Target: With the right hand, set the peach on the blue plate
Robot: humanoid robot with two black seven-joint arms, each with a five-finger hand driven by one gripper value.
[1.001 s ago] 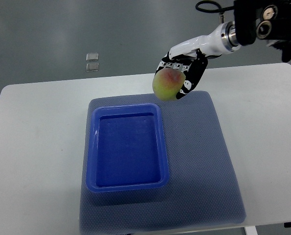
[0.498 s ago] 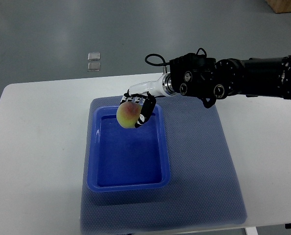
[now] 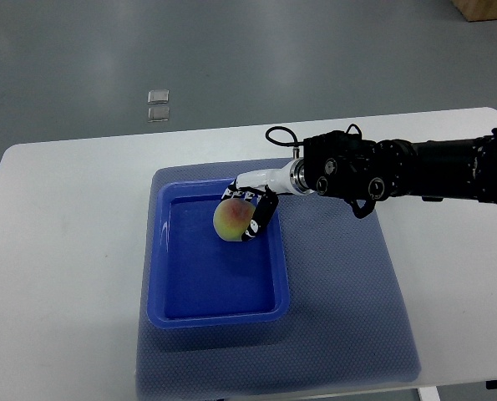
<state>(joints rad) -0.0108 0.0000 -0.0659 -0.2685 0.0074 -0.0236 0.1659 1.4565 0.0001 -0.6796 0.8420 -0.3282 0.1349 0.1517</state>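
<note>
With its arm entering from the right edge, the right hand (image 3: 250,210) has fingers (image 3: 263,214) closed on the peach (image 3: 233,220), held over the blue plate's (image 3: 217,316) far-right interior, plate on grey mat (image 3: 340,284) on white worktop (image 3: 64,251).

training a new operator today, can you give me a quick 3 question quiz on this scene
1. True or false: the right hand has its fingers closed around the peach.
2. Multiple choice: what lies directly under the blue plate? A) bare white table B) a blue-grey mat C) a wooden board
3. Fill in the blank: the peach is over the ______ part of the plate, the part farther from the robot.

Key:
1. True. The fingers wrap the peach, and the arm comes in from the picture's right edge.
2. B. The mat sits on the white table with the plate on it.
3. Upper (far) part, towards the right. Whether the peach touches the plate floor cannot be told.
</note>
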